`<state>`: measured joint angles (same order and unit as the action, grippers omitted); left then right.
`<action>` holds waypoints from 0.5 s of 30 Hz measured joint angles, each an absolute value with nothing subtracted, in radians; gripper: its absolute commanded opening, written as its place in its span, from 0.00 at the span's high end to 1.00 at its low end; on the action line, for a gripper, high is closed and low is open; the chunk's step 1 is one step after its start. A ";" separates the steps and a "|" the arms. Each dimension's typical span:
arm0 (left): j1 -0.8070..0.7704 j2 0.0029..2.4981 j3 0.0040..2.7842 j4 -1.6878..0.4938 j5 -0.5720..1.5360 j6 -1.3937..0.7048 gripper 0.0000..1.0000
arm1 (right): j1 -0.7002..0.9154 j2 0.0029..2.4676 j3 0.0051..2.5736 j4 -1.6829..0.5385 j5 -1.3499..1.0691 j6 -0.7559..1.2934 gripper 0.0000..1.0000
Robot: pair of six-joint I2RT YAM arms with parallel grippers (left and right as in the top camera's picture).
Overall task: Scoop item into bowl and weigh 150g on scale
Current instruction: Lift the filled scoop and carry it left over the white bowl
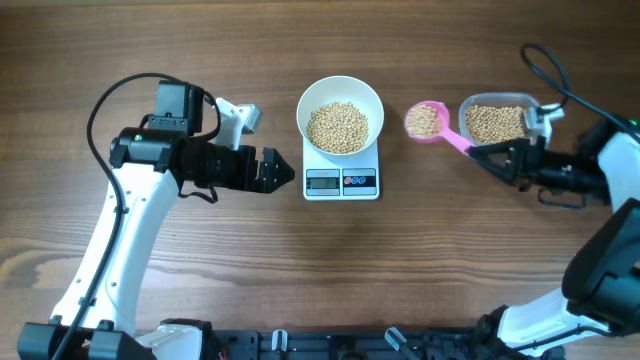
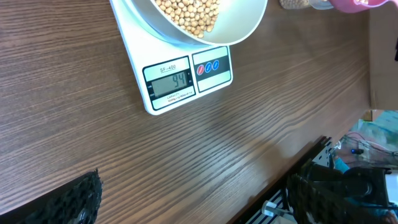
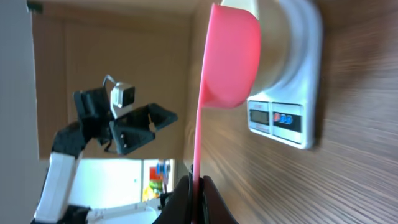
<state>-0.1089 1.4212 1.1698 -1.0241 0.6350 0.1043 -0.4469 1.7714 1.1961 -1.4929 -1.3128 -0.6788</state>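
Spillage was your main risk: the right gripper (image 3: 196, 190) pinched only the thin handle end of the pink scoop (image 1: 427, 121), which hung heaped with beans (image 1: 338, 128) over bare table (image 1: 200, 280) between the tub (image 1: 497, 97) and the bowl (image 1: 312, 100) on the scale (image 1: 341, 182). Any twist would have scattered them, and dumping the whole load could have overshot, since the display (image 2: 172, 82) read 94. Your left gripper (image 1: 272, 170) stood wide, holding nothing, beside the scale.

Your left gripper (image 1: 282, 170) points toward the right with its fingers spread wide, holding nothing. Your right gripper (image 1: 487, 153) points toward the left, pinched tight on the pink scoop (image 1: 428, 122).
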 measured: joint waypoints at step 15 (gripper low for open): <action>-0.109 1.421 1.170 -1.024 0.635 0.104 0.00 | -0.213 1.771 1.342 -1.320 -1.359 -0.574 0.96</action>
<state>-0.1089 1.4212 1.1698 -1.0237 0.6353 0.1043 -0.2127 1.7714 1.3422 -1.3197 -1.3594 -0.5735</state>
